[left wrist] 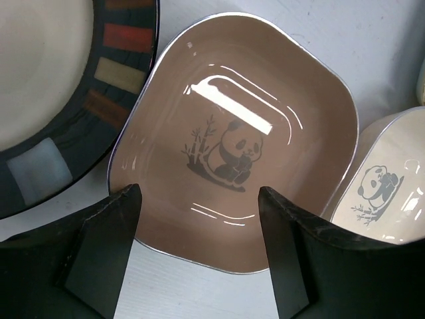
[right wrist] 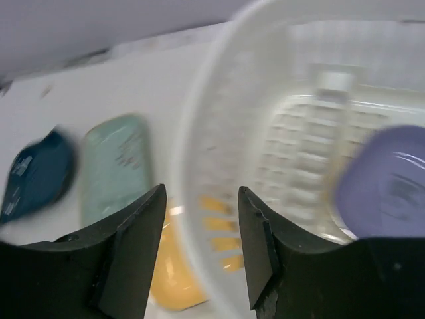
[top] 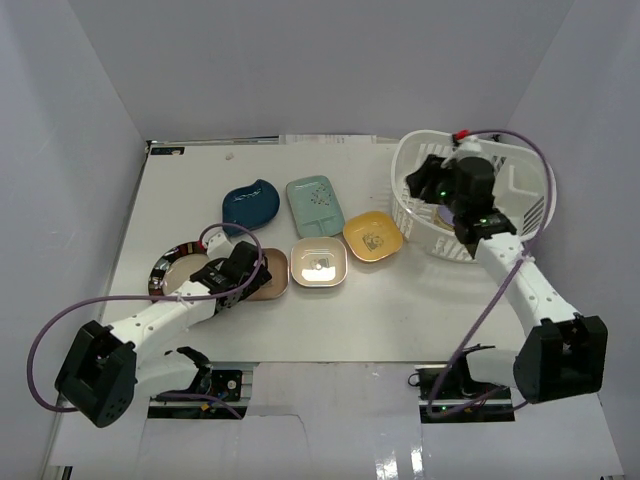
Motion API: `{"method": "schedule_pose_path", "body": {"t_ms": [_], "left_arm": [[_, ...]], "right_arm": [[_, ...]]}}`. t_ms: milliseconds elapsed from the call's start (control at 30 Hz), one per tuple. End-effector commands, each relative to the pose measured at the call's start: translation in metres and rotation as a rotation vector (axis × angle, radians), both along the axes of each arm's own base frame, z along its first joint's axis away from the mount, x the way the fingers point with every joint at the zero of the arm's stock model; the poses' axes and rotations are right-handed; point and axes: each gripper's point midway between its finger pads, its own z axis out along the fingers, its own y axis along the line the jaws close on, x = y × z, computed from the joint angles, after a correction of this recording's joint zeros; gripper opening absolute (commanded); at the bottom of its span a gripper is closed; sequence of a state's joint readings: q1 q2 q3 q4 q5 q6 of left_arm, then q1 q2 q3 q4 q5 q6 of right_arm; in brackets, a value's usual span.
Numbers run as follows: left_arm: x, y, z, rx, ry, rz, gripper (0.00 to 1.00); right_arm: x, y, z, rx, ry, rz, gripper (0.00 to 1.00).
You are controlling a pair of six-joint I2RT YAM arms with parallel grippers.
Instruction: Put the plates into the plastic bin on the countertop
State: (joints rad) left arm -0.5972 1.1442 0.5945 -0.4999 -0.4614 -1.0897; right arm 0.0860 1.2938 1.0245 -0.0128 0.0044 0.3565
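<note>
White countertop (top: 330,325), walled on three sides, bare toward 6 o'clock. Six plates (top: 318,262) loose at centre. Plastic bin (top: 415,218) at 2 o'clock holds lavender plate (right wrist: 388,176). Right gripper (right wrist: 202,196) at bin rim, parted, empty. Left gripper (left wrist: 199,194) wide apart, empty, over tan panda plate (left wrist: 239,119).

Tan plate (left wrist: 265,100), panda print; white bin (top: 425,232); lavender plate (right wrist: 385,179).

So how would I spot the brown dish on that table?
On the white table, a row of square dishes runs left from the yellow dish. The brown dish is leftmost, beside the round dark-rimmed plate. Its cream neighbour also shows a panda; only this one is tan.
</note>
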Motion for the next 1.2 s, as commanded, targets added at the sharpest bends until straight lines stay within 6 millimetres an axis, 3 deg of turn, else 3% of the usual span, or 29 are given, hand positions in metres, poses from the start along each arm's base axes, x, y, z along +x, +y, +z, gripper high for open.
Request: {"method": "schedule_pose_path", "body": {"t_ms": [0, 33, 67, 133, 167, 233, 267, 467, 533, 600, 700, 733, 767, 800, 833, 933, 1000, 1033, 1100, 1133, 1167], "left_arm": [[-0.005, 0.003, -0.005, -0.018, 0.005, 0.018, 0.81], [-0.007, 0.003, -0.005, -0.025, 0.006, 0.017, 0.81], [-0.009, 0.004, -0.007, -0.028, 0.010, 0.019, 0.80], [-0.011, 0.004, -0.006, -0.032, 0.008, 0.012, 0.79], [-0.011, 0.004, -0.004, -0.029, 0.005, 0.005, 0.80], [-0.009, 0.000, 0.005, -0.040, -0.014, -0.017, 0.80], [-0.007, -0.002, 0.010, -0.037, -0.025, -0.041, 0.80], [0.002, -0.017, 0.061, -0.089, -0.149, -0.163, 0.82], [-0.002, -0.023, 0.066, -0.091, -0.146, -0.229, 0.82], [-0.010, -0.024, 0.065, -0.082, -0.118, -0.274, 0.79], [-0.027, -0.023, 0.052, -0.088, -0.050, -0.309, 0.78], [-0.032, -0.023, 0.049, -0.094, -0.038, -0.317, 0.78], [-0.039, -0.023, 0.045, -0.110, -0.022, -0.333, 0.77], [-0.043, -0.024, 0.044, -0.117, -0.015, -0.342, 0.76], [-0.045, -0.024, 0.044, -0.123, -0.009, -0.352, 0.76], [-0.053, -0.030, 0.041, -0.128, 0.034, -0.409, 0.75], [-0.054, -0.039, 0.043, -0.133, 0.067, -0.469, 0.73], [-0.055, -0.040, 0.043, -0.127, 0.077, -0.485, 0.73], [-0.052, -0.042, 0.046, -0.112, 0.073, -0.503, 0.72], [-0.049, -0.043, 0.050, -0.101, 0.067, -0.514, 0.71], [-0.046, -0.045, 0.052, -0.098, 0.063, -0.519, 0.71]], "right_arm": [[-0.059, 0.130, -0.012, -0.070, -0.053, 0.511, 0.53], [-0.075, 0.149, -0.027, -0.096, -0.024, 0.588, 0.53], [-0.104, 0.179, -0.048, -0.130, 0.012, 0.700, 0.52], [-0.128, 0.203, -0.073, -0.226, 0.025, 0.843, 0.52], [-0.151, 0.224, -0.084, -0.255, 0.024, 0.948, 0.52], [-0.162, 0.241, -0.102, -0.343, 0.017, 1.047, 0.55], [-0.180, 0.248, -0.115, -0.389, 0.059, 1.113, 0.57], [-0.187, 0.278, -0.149, -0.480, 0.102, 1.256, 0.71], [-0.186, 0.283, -0.154, -0.502, 0.110, 1.272, 0.72], [-0.189, 0.285, -0.173, -0.535, 0.153, 1.293, 0.72], [-0.191, 0.287, -0.193, -0.590, 0.210, 1.311, 0.66], [-0.190, 0.288, -0.196, -0.612, 0.210, 1.303, 0.61], [-0.191, 0.289, -0.201, -0.621, 0.217, 1.304, 0.49], [-0.191, 0.289, -0.201, -0.625, 0.211, 1.298, 0.42], [-0.194, 0.291, -0.202, -0.628, 0.207, 1.299, 0.28], [-0.200, 0.296, -0.181, -0.605, 0.142, 1.283, 0.15], [-0.206, 0.304, -0.149, -0.559, 0.058, 1.284, 0.13], [-0.208, 0.305, -0.123, -0.524, -0.009, 1.276, 0.11], [-0.211, 0.304, -0.098, -0.484, -0.069, 1.258, 0.08], [-0.208, 0.302, -0.066, -0.455, -0.150, 1.217, 0.08], [-0.205, 0.297, -0.052, -0.448, -0.185, 1.181, 0.08]]}}
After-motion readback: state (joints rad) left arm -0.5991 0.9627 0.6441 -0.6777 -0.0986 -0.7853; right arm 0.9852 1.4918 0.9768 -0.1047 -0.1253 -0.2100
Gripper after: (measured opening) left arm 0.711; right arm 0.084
